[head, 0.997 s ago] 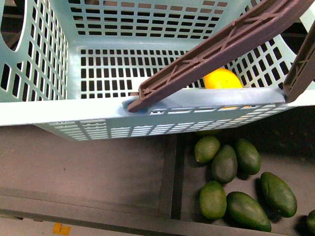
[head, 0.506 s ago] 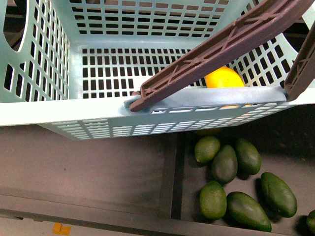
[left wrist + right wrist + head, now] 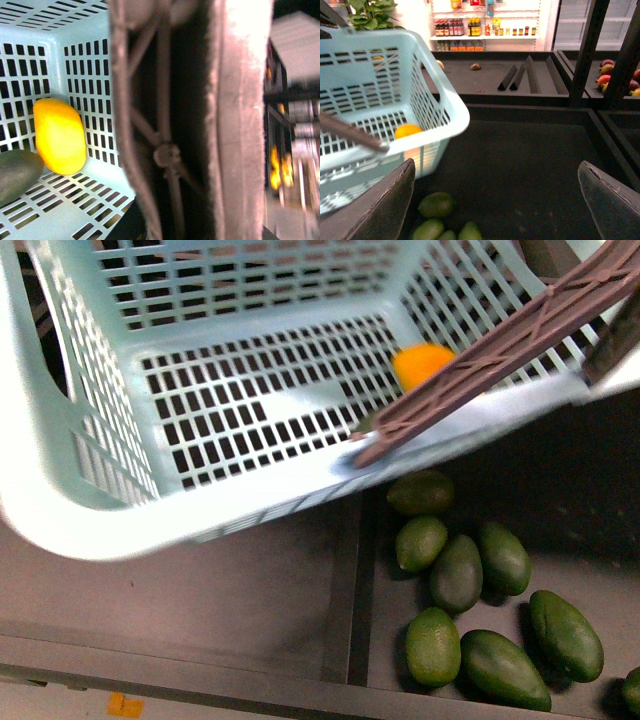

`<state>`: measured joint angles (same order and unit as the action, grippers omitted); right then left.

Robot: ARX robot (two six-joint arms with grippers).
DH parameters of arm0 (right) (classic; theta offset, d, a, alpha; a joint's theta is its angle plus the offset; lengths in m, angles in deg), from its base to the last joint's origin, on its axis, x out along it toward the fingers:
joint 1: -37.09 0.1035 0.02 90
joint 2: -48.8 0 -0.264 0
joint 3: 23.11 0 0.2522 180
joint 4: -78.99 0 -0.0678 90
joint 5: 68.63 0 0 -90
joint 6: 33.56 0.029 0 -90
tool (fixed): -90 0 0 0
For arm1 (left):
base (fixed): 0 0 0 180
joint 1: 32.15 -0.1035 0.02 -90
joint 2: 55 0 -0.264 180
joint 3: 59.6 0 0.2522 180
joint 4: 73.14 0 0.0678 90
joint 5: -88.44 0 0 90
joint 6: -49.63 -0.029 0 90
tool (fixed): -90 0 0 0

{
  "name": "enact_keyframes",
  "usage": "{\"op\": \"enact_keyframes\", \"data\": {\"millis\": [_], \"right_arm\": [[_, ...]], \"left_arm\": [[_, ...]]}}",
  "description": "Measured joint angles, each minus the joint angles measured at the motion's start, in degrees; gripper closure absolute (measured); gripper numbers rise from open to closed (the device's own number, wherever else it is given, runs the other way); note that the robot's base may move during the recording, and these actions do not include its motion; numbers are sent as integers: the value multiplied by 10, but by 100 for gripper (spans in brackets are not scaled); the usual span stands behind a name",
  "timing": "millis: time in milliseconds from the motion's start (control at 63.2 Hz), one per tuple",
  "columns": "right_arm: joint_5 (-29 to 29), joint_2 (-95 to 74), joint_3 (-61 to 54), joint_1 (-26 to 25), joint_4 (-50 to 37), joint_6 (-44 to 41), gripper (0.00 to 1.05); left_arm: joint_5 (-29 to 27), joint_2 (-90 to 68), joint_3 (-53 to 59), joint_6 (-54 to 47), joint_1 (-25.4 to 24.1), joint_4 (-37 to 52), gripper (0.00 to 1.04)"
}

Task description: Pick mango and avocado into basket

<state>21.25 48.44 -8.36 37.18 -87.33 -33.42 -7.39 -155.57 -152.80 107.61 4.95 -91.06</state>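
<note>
The teal basket (image 3: 200, 510) hangs tilted and motion-blurred above the dark shelf. Its brown handle (image 3: 500, 350) crosses the right side. The yellow-orange mango (image 3: 422, 364) lies inside on the slotted bottom. In the left wrist view the mango (image 3: 59, 135) rests beside a dark green avocado (image 3: 15, 175). My left gripper (image 3: 175, 200) is shut on the basket's handle (image 3: 165, 115), which fills that view. My right gripper (image 3: 497, 200) stands open and empty beside the basket (image 3: 395, 100), above the dark bin floor.
Several loose avocados (image 3: 456, 573) lie in the dark bin under the basket's right end, and they also show as avocados (image 3: 436, 204) near my right gripper. Black dividers (image 3: 525, 75), a black post (image 3: 585, 50) and red-yellow fruit (image 3: 607, 80) stand behind.
The basket has swung and tilted, its near rim dropping at the left. The mango now shows further left and higher. One more avocado is uncovered beneath.
</note>
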Motion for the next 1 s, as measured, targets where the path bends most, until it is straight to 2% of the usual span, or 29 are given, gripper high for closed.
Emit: {"op": "enact_keyframes", "data": {"millis": [32, 79, 174, 301, 506, 649, 823, 997], "right_arm": [[0, 0, 0, 0, 0, 0, 9], [3, 0, 0, 0, 0, 0, 9], [3, 0, 0, 0, 0, 0, 9], [2, 0, 0, 0, 0, 0, 9], [1, 0, 0, 0, 0, 0, 9], [1, 0, 0, 0, 0, 0, 9], [1, 0, 0, 0, 0, 0, 9], [1, 0, 0, 0, 0, 0, 9]], "left_arm": [[-50, -3, -1, 10, 0, 6, 92], [-94, -8, -7, 17, -10, 8, 92], [-119, -25, -36, 24, -42, 7, 92], [-123, -49, -56, 52, -82, -1, 92], [-111, -151, -108, 157, -143, -2, 92], [-95, -229, -184, 218, -166, -9, 92], [-88, -340, -329, 265, -191, -32, 92], [-84, -403, -374, 278, -202, -24, 92]]}}
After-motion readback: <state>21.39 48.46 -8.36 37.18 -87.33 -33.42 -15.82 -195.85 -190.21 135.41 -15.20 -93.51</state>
